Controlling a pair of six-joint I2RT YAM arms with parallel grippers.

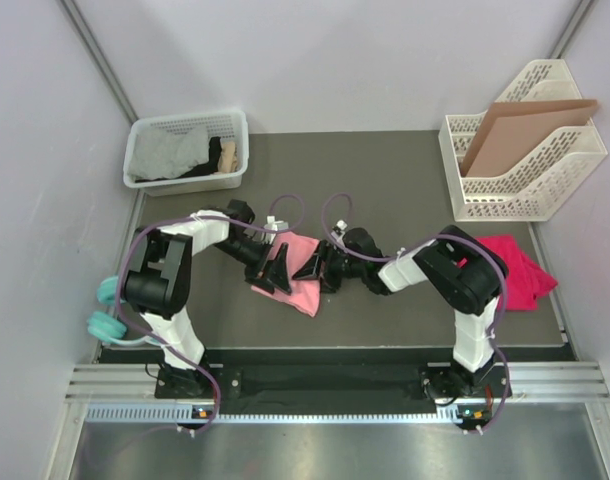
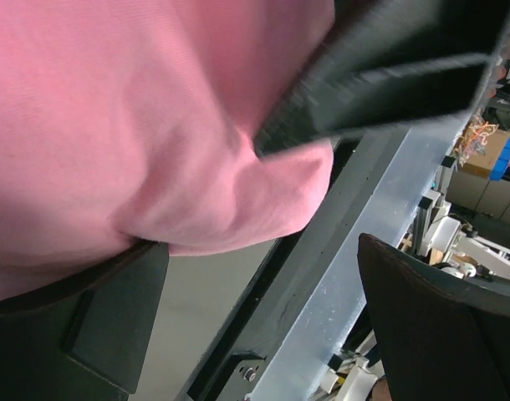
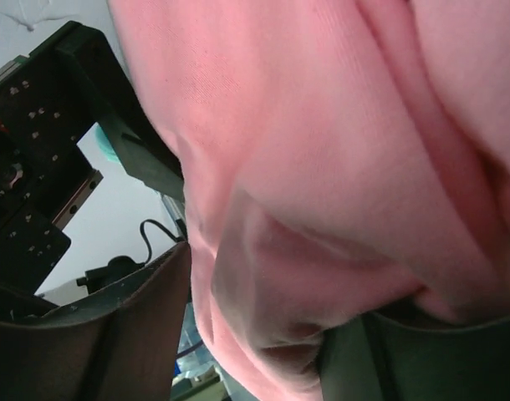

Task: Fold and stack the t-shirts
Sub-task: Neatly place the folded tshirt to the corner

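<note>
Pink tee (image 1: 297,250): crumpled, counter (image 1: 405,200) centre, between both sets of fingers.
Left fingers (image 1: 279,268): spread wide at tee's 9 o'clock edge, cloth lying over one.
Right fingers (image 1: 315,266): tee's 3 o'clock edge, cloth bunched between; pinch cannot be told.
Magenta tee (image 1: 520,272): counter's 3 o'clock edge, well apart.

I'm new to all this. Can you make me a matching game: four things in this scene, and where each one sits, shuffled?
Things: 1 light pink t-shirt; 2 magenta t-shirt; 3 white basket; 4 brown cardboard sheet.
Places: A rear left corner; B in the white rack; C centre of the table; D right edge.
Pairs: 1-C, 2-D, 3-A, 4-B.
</note>
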